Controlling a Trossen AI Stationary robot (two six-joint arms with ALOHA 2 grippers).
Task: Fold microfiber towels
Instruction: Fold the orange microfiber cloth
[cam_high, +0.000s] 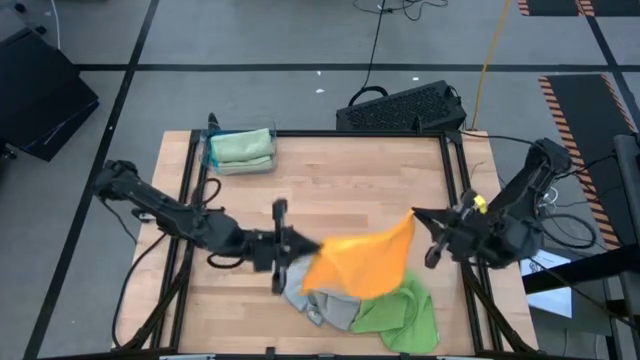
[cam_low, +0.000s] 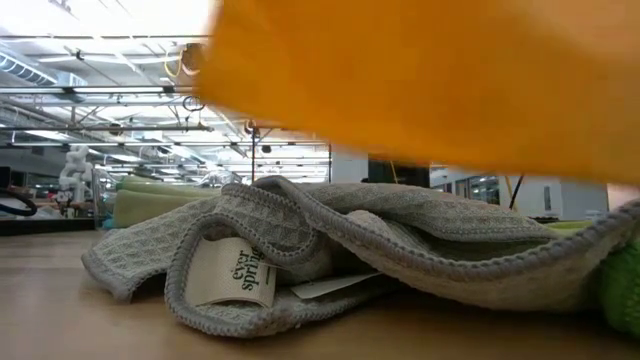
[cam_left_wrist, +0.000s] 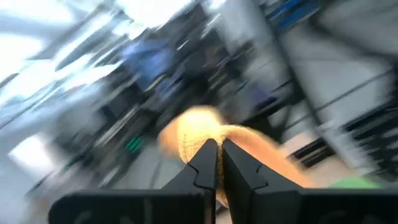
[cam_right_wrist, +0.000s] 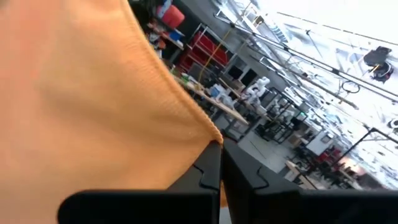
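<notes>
Your left gripper (cam_left_wrist: 216, 163) has its fingers (cam_left_wrist: 202, 167) pressed together on a bunched corner of the orange towel (cam_high: 365, 265); in the left wrist view the cloth wraps out from between the tips in a small roll. In the high view that gripper (cam_high: 300, 252) sits over the middle of the tabletop (cam_high: 350, 180), at the towel's left end.

Your right gripper (cam_right_wrist: 221, 163) is likewise pinching the orange towel (cam_right_wrist: 81, 99), its fingers (cam_right_wrist: 210, 171) closed on the pointed corner, with the fabric spreading away to one side. From above, this gripper (cam_high: 418, 217) is near the right rail of the tabletop, holding the towel's raised right corner.

Between the two grips the orange towel hangs stretched in the air, clear of the tabletop; in the low view it (cam_low: 430, 80) fills the upper part as a broad band above the heap.

Under it lies a crumpled light grey towel (cam_low: 330, 250) with a white label (cam_low: 236, 273) showing, and just beside it, toward the right, a bright green towel (cam_high: 405, 312) (cam_low: 620, 285). Both rest at the near edge of the tabletop.

Well apart, at the far left corner, you have a small stack of folded towels (cam_high: 240, 148), pale sage green and in a clear bin.

A black speaker-like case lies on the floor beyond the far edge.
</notes>
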